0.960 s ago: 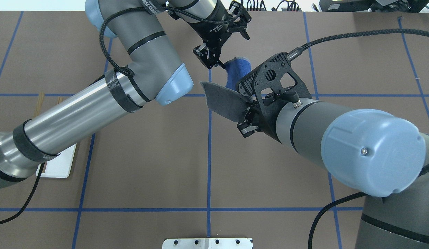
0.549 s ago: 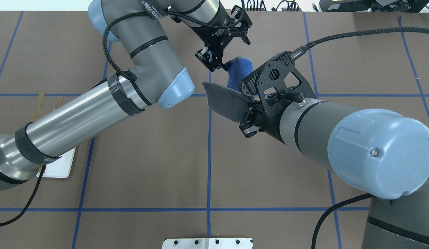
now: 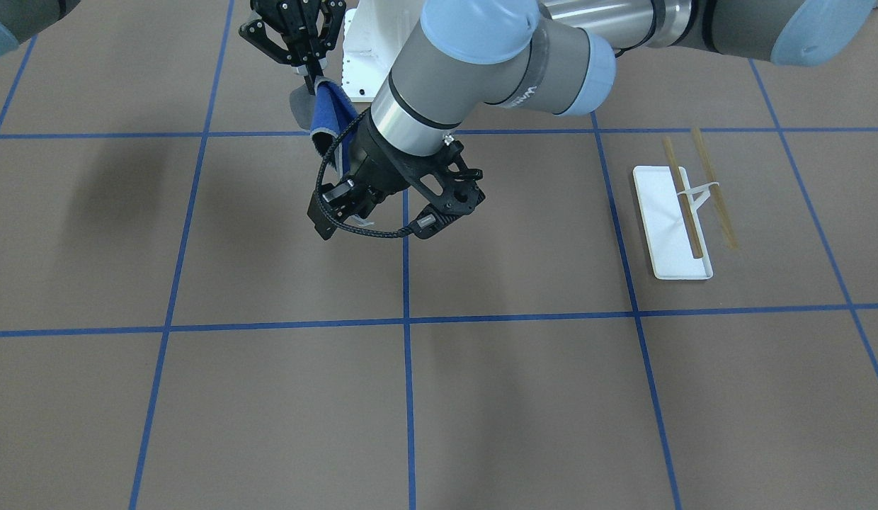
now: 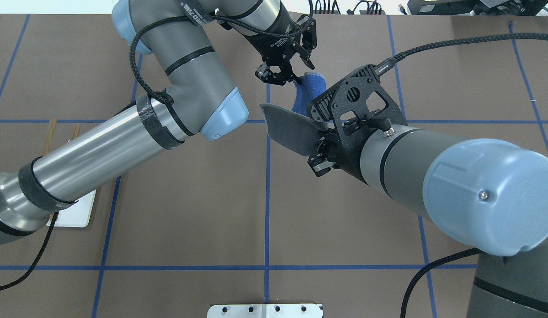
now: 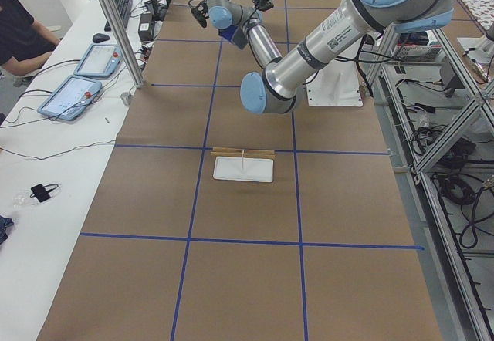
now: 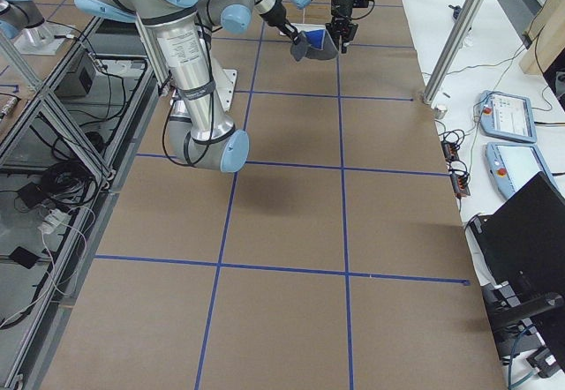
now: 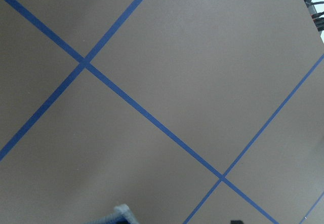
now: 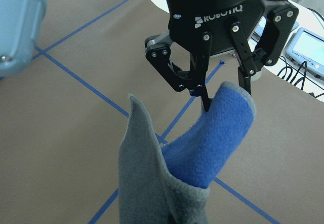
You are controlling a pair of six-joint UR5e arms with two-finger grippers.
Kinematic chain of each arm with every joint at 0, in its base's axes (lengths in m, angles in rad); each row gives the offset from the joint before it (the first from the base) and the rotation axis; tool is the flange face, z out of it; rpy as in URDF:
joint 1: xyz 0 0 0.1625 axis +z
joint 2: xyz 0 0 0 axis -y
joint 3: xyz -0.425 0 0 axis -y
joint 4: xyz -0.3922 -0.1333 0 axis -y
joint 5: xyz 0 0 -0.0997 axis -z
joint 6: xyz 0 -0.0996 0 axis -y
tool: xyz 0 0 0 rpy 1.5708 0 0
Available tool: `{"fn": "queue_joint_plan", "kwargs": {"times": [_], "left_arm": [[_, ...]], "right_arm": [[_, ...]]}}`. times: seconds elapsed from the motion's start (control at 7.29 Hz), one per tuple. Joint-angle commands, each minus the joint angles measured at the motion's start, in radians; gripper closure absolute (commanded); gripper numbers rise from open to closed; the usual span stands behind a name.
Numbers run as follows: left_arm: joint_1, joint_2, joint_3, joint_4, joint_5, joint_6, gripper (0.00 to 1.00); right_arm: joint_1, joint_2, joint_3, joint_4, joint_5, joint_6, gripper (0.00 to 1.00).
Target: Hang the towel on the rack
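Seen from the operators' side, the rack (image 3: 665, 234) is the closest thing. Its white tray sits flat on the surface (image 3: 269, 397), and both wooden rods (image 3: 684, 205) are bare. The towel (image 3: 331, 110) hangs in the air well away from the rack, towards the robot's right and further back, clear of the surface. Both its blue and grey faces show. The left end effector (image 8: 226, 93) points down over it with its jaws spread. They seem to stand either side of the raised blue fold and are not pinching it. Farthest from the rack, the right end effector (image 3: 313, 81) is clamped on the towel's edge and carries its weight.

To my eye this is a mid-air hand-over or second grip, and nothing is hung yet. The next move calls for the left jaws to close squarely on that fold while the right keeps its hold. After that, the cloth has to travel the whole way across to the rack and be draped over a rod.
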Motion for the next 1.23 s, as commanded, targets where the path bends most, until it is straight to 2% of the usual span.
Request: {"fn": "queue_joint_plan", "kwargs": {"times": [0.0,0.41,0.55,0.69,0.82,1.1], "left_arm": [[0.0,0.002,-0.001,0.001,0.0,0.002,1.0],[0.0,0.002,-0.001,0.003,0.002,0.0,1.0],[-0.003,0.0,-0.001,0.004,0.002,-0.001,1.0],[-0.008,0.0,-0.001,0.006,0.002,-0.001,1.0],[-0.022,0.002,-0.001,0.007,0.0,-0.001,1.0],[-0.093,0.002,-0.005,0.011,-0.052,0.011,1.0]], "right_arm": [[0.0,0.0,-0.002,0.001,0.0,0.001,1.0],[0.002,0.0,0.003,0.001,0.0,0.001,1.0],[0.005,-0.012,0.035,0.001,0.001,0.004,1.0],[0.005,-0.038,0.057,0.007,0.001,0.012,0.08],[0.005,-0.057,0.087,0.005,0.005,0.027,0.0],[0.008,-0.093,0.103,0.013,0.011,0.023,0.0]]}}
